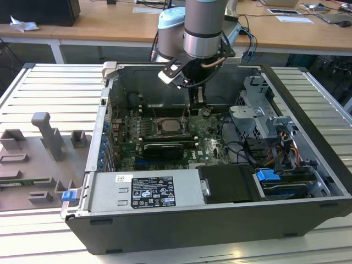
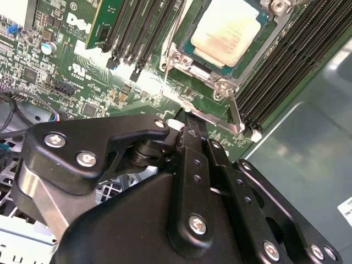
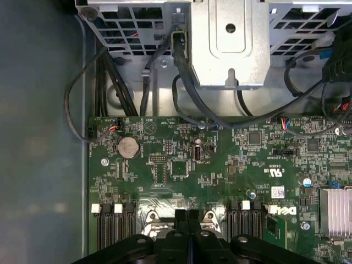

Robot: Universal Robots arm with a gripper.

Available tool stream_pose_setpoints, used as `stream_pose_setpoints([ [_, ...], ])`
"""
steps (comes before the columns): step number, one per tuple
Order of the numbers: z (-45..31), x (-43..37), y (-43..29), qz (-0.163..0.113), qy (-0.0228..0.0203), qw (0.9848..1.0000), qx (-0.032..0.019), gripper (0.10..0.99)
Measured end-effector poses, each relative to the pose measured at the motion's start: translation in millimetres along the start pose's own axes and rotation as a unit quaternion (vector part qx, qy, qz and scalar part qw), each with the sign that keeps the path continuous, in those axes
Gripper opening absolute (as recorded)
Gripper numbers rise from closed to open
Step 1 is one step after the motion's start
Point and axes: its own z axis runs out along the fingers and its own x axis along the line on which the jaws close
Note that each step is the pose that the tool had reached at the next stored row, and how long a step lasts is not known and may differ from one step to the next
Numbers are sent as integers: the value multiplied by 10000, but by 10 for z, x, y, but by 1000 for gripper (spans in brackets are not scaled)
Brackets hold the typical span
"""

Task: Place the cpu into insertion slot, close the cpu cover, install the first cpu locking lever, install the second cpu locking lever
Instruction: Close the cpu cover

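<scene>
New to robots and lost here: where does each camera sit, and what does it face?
Exterior view: off the arm, looking down into the computer case; shows arm and hand.
First wrist view: on the arm, facing the green board past the hand.
Second wrist view: on the arm, facing the cpu beyond the hand.
Shared: both wrist views show hand and board.

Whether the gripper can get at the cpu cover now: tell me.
Probably yes: the gripper hangs just beside the cpu cover inside the open case, and nothing shows between them.
</scene>
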Motion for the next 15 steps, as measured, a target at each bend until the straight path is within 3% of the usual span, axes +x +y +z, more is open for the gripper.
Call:
stream_pose_setpoints([
  [7, -4, -1, -88, 0, 0, 10000, 0, 106],
  [13, -3, -3, -238, 0, 1, 10000, 0, 106],
  [15, 41, -3, -295, 0, 0, 10000, 0, 106],
])
